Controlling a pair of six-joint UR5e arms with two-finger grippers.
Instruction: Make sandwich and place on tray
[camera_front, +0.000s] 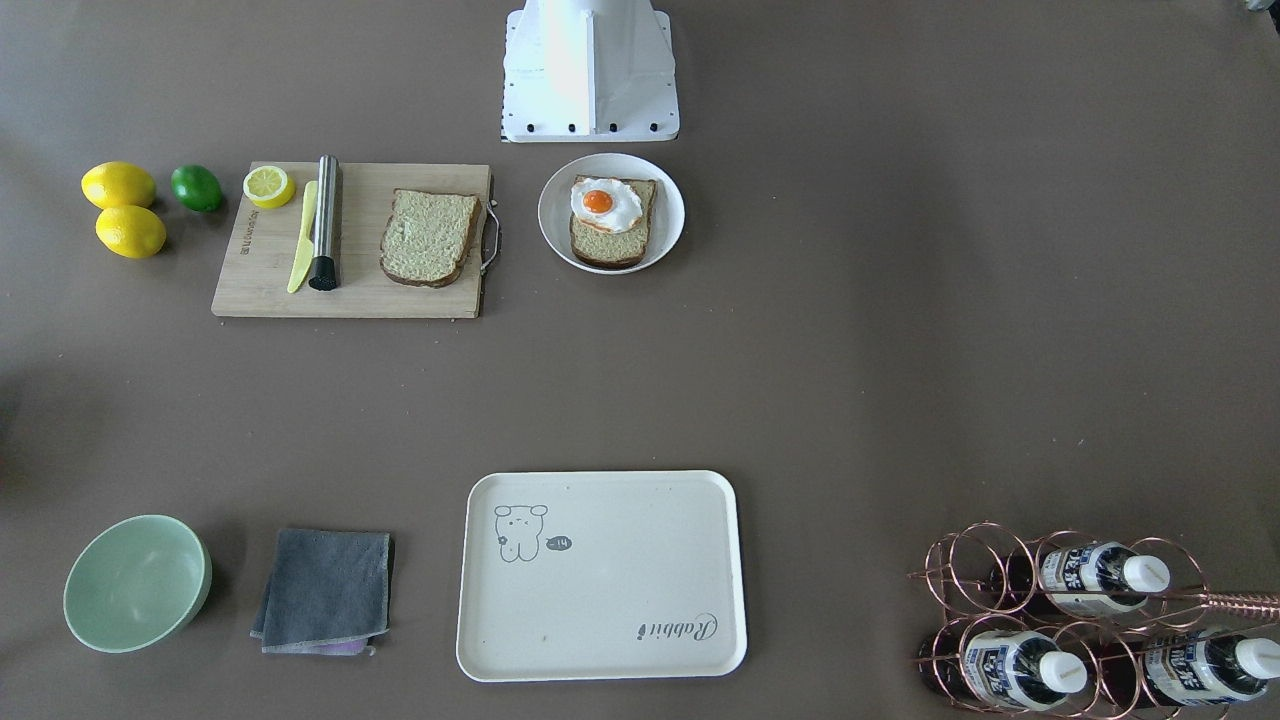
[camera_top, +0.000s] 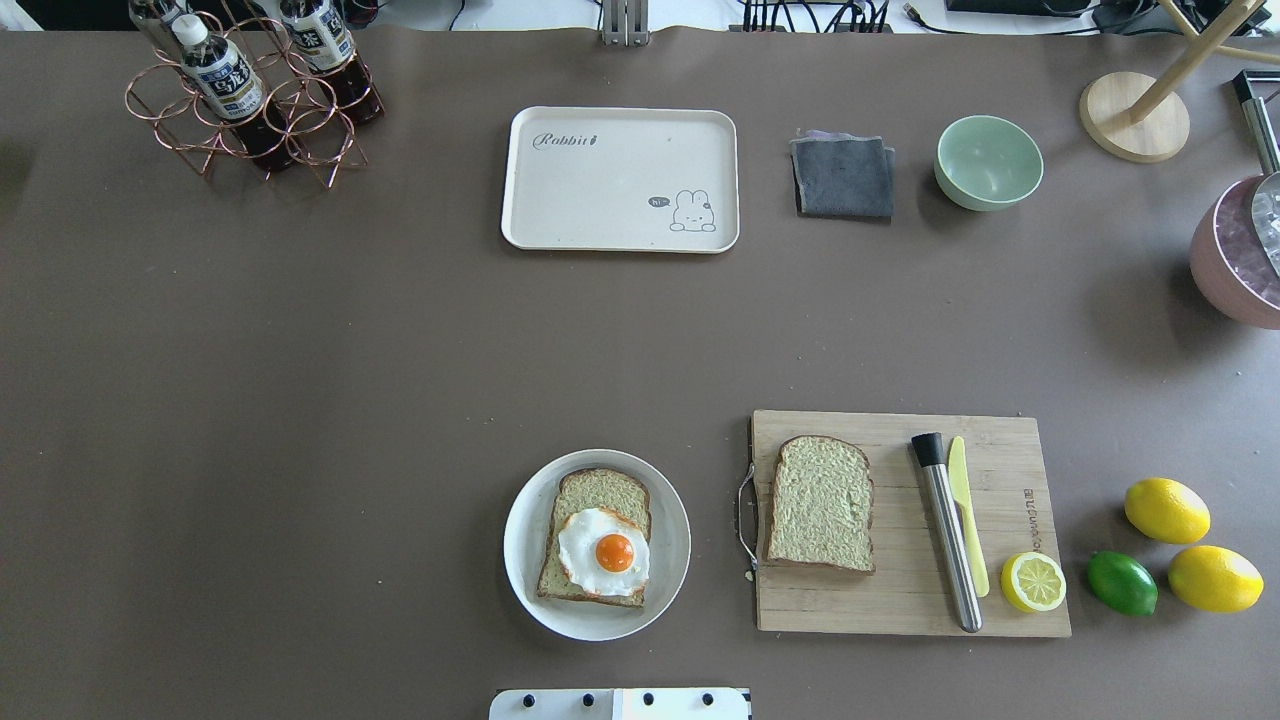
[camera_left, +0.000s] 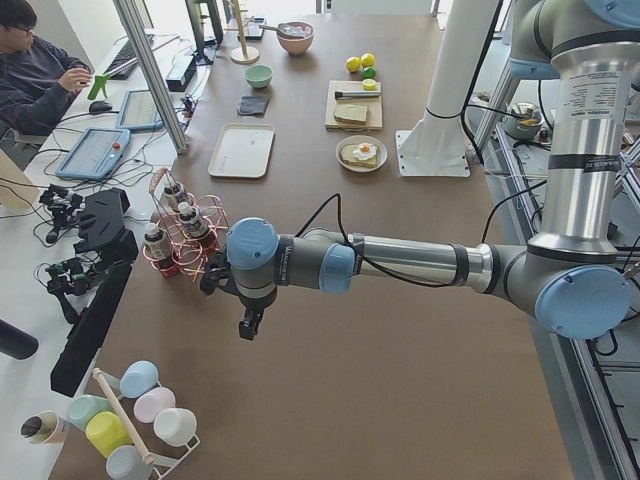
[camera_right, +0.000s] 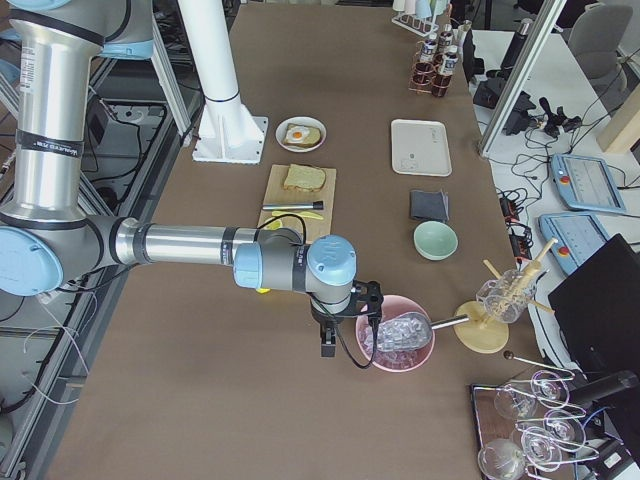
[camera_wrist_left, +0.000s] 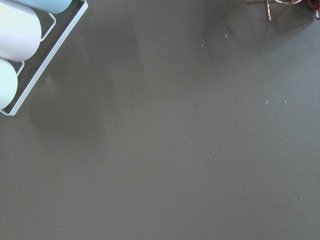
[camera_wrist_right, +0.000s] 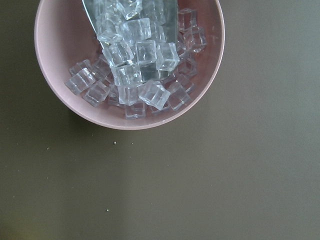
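Note:
One wholegrain bread slice lies on a round white plate with a fried egg on top of it. A second slice lies on the wooden cutting board. The cream tray with the "Rabbit" script lies bare at the far side of the table. My left gripper hangs over bare table near the bottle rack, far from the bread. My right gripper hangs beside the pink ice bowl. Both show only in the side views, and they are open.
On the board lie a steel muddler, a yellow knife and a lemon half. Two lemons and a lime lie beside it. A grey cloth, a green bowl and a copper bottle rack stand at the far side.

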